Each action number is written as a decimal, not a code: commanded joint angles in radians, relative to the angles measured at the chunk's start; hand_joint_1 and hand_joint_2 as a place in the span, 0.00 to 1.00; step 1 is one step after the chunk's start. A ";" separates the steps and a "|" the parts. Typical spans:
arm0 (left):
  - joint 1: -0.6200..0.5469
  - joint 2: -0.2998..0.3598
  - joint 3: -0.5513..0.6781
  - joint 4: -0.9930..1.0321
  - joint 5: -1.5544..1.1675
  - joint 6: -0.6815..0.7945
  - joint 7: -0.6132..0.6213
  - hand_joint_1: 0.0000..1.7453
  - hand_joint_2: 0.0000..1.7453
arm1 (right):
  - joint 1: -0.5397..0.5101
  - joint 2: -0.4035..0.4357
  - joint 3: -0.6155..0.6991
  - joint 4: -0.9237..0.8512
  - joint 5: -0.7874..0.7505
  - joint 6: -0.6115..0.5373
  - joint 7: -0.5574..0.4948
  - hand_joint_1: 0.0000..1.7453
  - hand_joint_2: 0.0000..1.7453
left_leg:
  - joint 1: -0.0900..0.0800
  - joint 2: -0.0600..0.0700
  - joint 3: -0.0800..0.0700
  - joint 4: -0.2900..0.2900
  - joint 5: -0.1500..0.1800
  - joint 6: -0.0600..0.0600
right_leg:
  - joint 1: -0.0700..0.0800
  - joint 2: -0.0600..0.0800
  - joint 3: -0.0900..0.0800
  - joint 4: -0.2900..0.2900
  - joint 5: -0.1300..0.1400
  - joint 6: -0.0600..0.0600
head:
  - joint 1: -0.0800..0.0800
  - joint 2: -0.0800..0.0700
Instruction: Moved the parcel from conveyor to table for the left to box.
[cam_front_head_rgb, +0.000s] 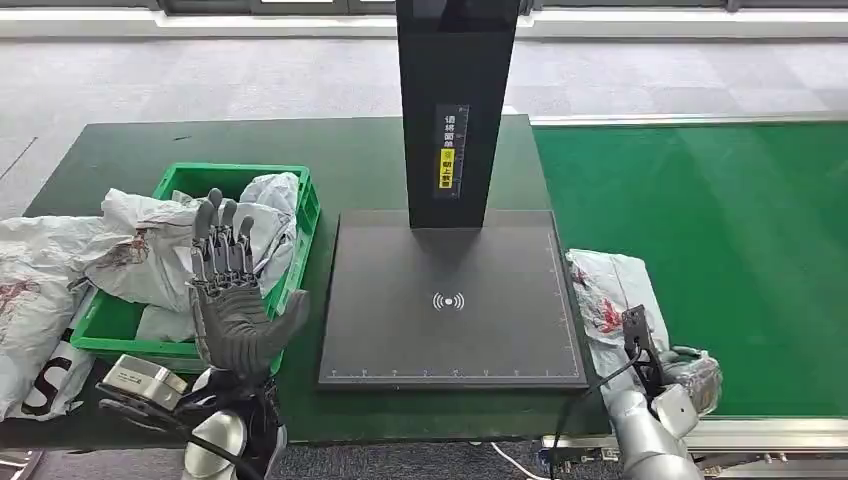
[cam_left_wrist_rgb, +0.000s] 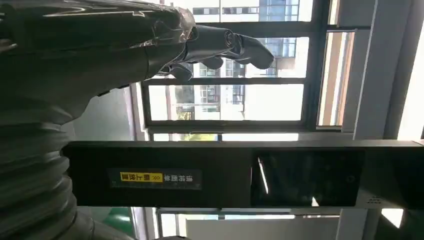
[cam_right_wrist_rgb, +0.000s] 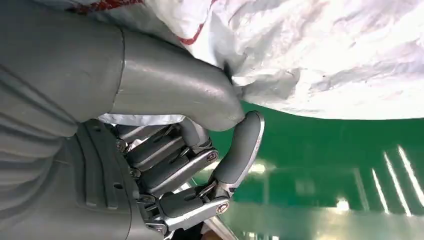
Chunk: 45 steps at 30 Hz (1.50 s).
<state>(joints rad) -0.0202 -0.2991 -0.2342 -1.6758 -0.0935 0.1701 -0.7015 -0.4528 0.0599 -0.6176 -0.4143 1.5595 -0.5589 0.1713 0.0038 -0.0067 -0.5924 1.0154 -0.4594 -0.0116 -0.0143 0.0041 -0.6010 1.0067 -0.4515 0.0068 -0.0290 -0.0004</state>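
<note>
The white parcel (cam_front_head_rgb: 615, 300), a crumpled plastic bag with red print, lies at the left edge of the green conveyor (cam_front_head_rgb: 730, 240), just right of the scanner plate. My right hand (cam_front_head_rgb: 685, 378) is at the parcel's near end. In the right wrist view my right hand (cam_right_wrist_rgb: 190, 150) has its thumb pressed into the parcel (cam_right_wrist_rgb: 325, 50), with the bag's edge bunched at the thumb tip and the fingers curled in under it. My left hand (cam_front_head_rgb: 232, 300) is raised with fingers straight and apart in front of the green box (cam_front_head_rgb: 305, 215), holding nothing; the left wrist view shows the left hand (cam_left_wrist_rgb: 150, 40) against windows.
The black scanner plate (cam_front_head_rgb: 450, 300) with its tall black post (cam_front_head_rgb: 455, 110) stands mid-table between box and conveyor. The box holds several white bags (cam_front_head_rgb: 160, 245), and more bags (cam_front_head_rgb: 30, 290) spill over the dark green table (cam_front_head_rgb: 360, 160) at the left.
</note>
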 joint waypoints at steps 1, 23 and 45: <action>0.019 0.015 -0.036 0.035 0.002 0.008 0.003 0.00 1.00 | -0.016 0.010 -0.037 0.006 0.000 -0.002 -0.002 1.00 1.00 | 0.000 0.001 0.003 -0.002 0.000 0.000 | 0.000 0.000 0.002 -0.002 0.000 0.000 | 0.000 0.000; 0.019 0.015 -0.036 0.035 0.002 0.008 0.003 0.00 1.00 | -0.016 0.010 -0.037 0.006 0.000 -0.002 -0.002 1.00 1.00 | 0.000 0.001 0.003 -0.002 0.000 0.000 | 0.000 0.000 0.003 -0.002 0.000 -0.001 | 0.000 0.000; 0.008 0.016 -0.049 0.058 -0.005 0.022 0.003 0.00 1.00 | -0.041 0.076 0.019 -0.047 -0.023 -0.102 -0.162 0.00 1.00 | 0.000 0.004 0.002 -0.001 -0.001 0.000 | 0.000 0.003 0.000 -0.001 0.001 -0.001 | 0.000 0.000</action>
<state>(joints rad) -0.0196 -0.2991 -0.2342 -1.6701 -0.0965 0.1835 -0.7015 -0.4552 0.0859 -0.6157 -0.4345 1.5385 -0.6547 0.0194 0.0039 -0.0053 -0.5921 1.0153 -0.4594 -0.0117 -0.0142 0.0050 -0.6012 1.0068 -0.4514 0.0066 -0.0290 -0.0004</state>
